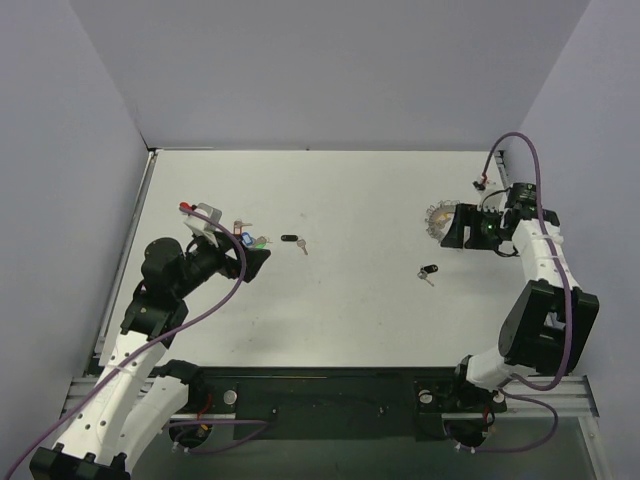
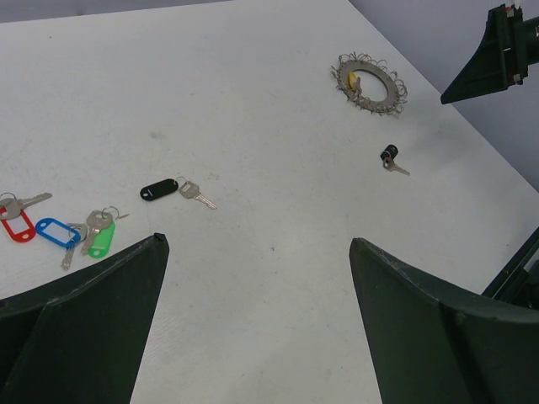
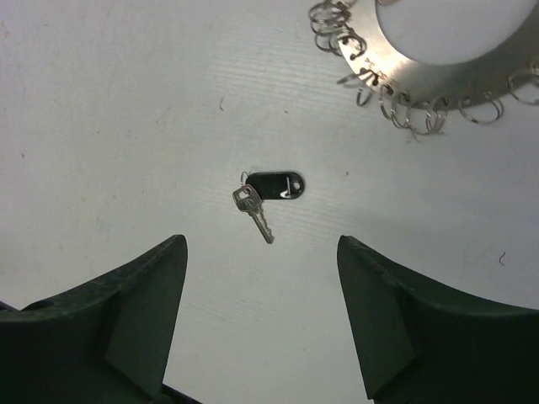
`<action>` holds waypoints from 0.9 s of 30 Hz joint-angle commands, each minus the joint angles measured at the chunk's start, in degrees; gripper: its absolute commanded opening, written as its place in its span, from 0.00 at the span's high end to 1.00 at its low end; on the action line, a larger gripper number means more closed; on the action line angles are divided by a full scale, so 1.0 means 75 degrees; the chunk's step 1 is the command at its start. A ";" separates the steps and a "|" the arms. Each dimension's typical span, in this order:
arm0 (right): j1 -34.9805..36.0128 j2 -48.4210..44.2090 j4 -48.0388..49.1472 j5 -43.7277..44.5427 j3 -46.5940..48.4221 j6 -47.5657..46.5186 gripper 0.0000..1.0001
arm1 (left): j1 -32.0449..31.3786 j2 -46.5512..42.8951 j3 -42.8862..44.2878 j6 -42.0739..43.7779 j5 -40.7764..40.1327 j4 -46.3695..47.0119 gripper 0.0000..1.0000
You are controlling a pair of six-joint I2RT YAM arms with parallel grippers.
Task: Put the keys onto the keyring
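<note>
The keyring (image 1: 438,216) lies flat at the right of the table, a silver loop fringed with small rings, with a yellow tag (image 2: 352,80) at its inner edge. My right gripper (image 1: 455,230) hovers beside it, open and empty. In the right wrist view a black-tagged key (image 3: 276,186) lies ahead of the right gripper (image 3: 261,240), with the keyring (image 3: 438,80) at top right. My left gripper (image 2: 257,240) is open over bare table. Ahead of it lie a black-tagged key (image 2: 159,188) and the red (image 2: 17,225), blue (image 2: 57,232) and green (image 2: 102,240) tagged keys.
The second black-tagged key (image 1: 429,270) lies between the keyring and the arm bases. Grey walls enclose the table on the left, back and right. One right finger (image 2: 497,55) shows at the top right of the left wrist view.
</note>
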 commanded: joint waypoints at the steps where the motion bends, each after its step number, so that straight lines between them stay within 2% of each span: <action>1: -0.0415 0.0330 -0.0229 -0.0270 0.0354 0.0720 0.34 | -0.0007 0.0065 0.0315 0.0025 0.0035 0.0164 0.00; 4: -0.0475 0.0634 -0.0053 0.0655 0.0540 0.1118 0.35 | -0.0019 0.0123 0.0350 0.0049 0.0047 0.0141 0.00; 8: -0.0498 0.1477 -0.0344 0.1839 0.1335 0.1260 0.48 | -0.0054 0.0217 0.0362 0.0096 -0.0011 0.0094 0.00; 11: -0.0545 0.2390 -0.0801 0.2018 0.2028 0.1272 0.62 | -0.0066 0.0253 0.0374 0.0131 -0.0035 0.0082 0.00; 14: -0.0475 0.2756 -0.0873 0.2555 0.2591 0.1061 0.65 | -0.0066 0.0241 0.0374 0.0143 -0.0035 0.0071 0.00; 17: -0.0463 0.3224 -0.1141 0.2896 0.3222 0.0734 0.73 | -0.0054 0.0276 0.0362 0.0154 -0.0047 0.0071 0.00; 21: -0.0194 0.3634 -0.1657 0.2920 0.3740 0.0277 0.73 | -0.0054 0.0335 0.0351 0.0166 -0.0035 0.0082 0.00; 27: 0.0111 0.3963 -0.1740 0.3364 0.3939 0.0170 0.73 | -0.0030 0.0370 0.0362 0.0178 -0.0035 0.0082 0.00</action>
